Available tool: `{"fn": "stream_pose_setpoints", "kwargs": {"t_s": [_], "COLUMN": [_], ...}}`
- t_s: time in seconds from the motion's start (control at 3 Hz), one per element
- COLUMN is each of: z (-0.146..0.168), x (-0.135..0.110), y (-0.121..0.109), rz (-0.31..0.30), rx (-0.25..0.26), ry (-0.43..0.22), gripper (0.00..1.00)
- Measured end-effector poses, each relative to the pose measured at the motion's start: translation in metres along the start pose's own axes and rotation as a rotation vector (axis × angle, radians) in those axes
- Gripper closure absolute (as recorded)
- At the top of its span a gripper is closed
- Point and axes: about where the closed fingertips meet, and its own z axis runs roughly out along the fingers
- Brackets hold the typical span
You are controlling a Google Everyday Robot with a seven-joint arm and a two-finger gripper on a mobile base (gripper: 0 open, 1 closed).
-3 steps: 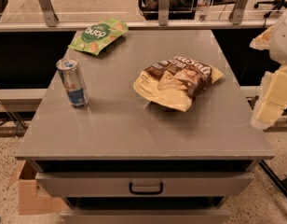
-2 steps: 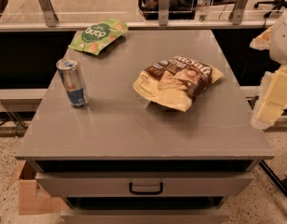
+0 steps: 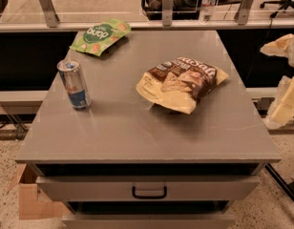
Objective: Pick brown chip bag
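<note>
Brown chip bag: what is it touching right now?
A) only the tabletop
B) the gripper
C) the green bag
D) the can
A: the brown chip bag lies on the table, apart from the can and the green bag, and the gripper is out past the table's right edge.

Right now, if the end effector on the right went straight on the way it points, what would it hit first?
The end effector sits off the table's right edge, seemingly pointing left. Going straight, it would probably meet the brown chip bag first, though depth is unclear.
</note>
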Motion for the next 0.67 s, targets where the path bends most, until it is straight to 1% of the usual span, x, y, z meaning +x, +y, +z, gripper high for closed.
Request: {"fn": "stream_pose_setpoints", "kwargs": {"t_s": [0.33, 0.67], "z": [0.022, 0.058], "x": [0.008, -0.003], "y": [-0.008, -0.016], "rz": [-0.083, -0.212], "rx": [-0.038, -0.028], "ry": [-0.132, -0.272], "gripper": [0.0, 0.0]}}
